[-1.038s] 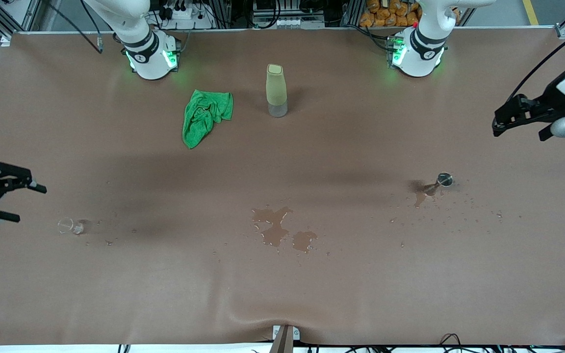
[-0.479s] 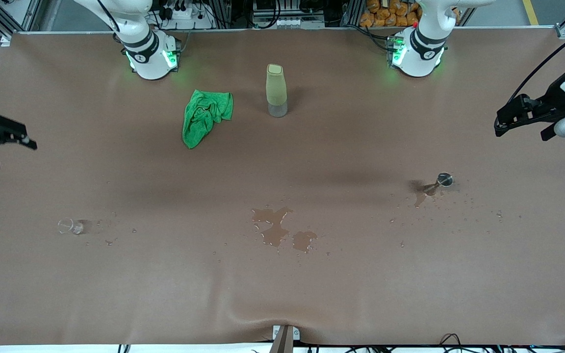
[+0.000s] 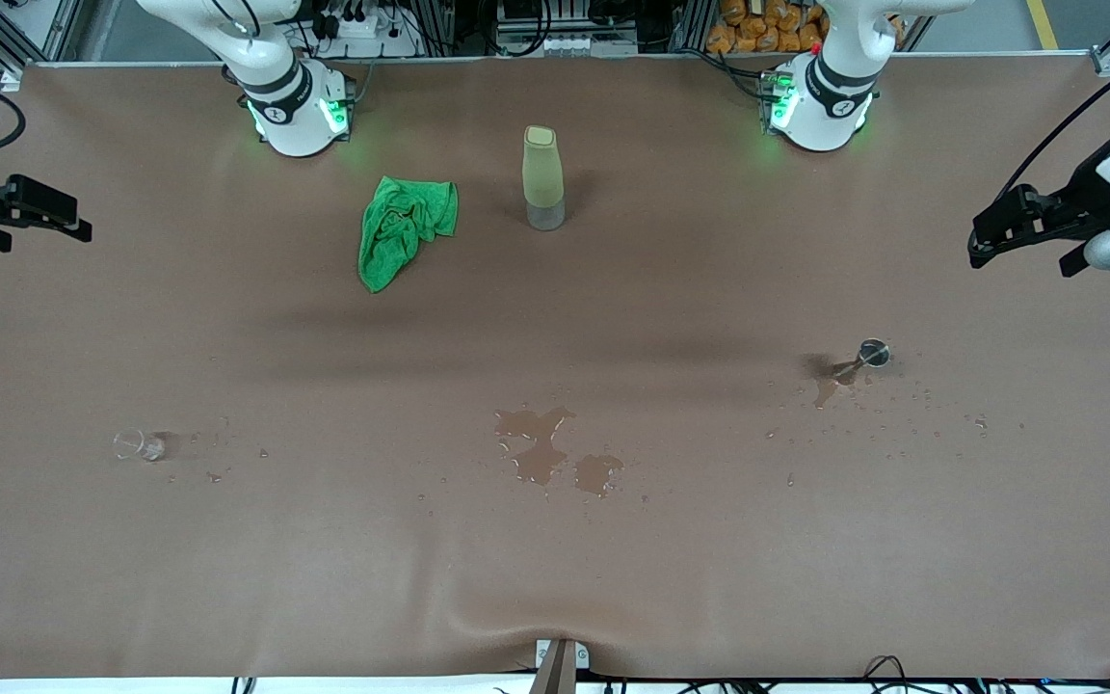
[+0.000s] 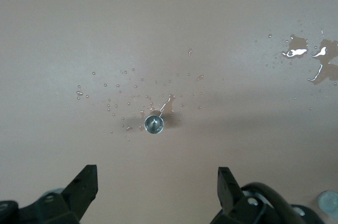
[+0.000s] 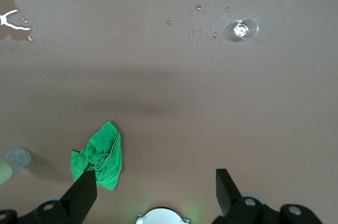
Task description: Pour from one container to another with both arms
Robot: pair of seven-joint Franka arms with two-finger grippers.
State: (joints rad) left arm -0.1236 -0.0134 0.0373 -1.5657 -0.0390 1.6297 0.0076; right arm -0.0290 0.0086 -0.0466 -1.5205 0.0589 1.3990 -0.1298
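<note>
A small metal cup (image 3: 871, 354) (image 4: 153, 123) sits toward the left arm's end of the table, ringed by droplets. A small clear glass (image 3: 136, 444) (image 5: 244, 28) sits toward the right arm's end, nearer the front camera. My left gripper (image 3: 989, 241) (image 4: 157, 174) hangs open and empty in the air at its end of the table, apart from the metal cup. My right gripper (image 3: 73, 220) (image 5: 156, 176) hangs open and empty at the other end, well away from the clear glass.
A tall yellow-green bottle (image 3: 542, 178) (image 5: 13, 161) stands between the two arm bases, beside a crumpled green cloth (image 3: 401, 231) (image 5: 99, 155). A brown puddle (image 3: 545, 453) (image 4: 317, 60) lies mid-table, with droplets scattered round both small containers.
My right gripper has pulled away from the clear glass toward the robots' side of the table. The left gripper has barely shifted. Cup, glass and bottle have not moved.
</note>
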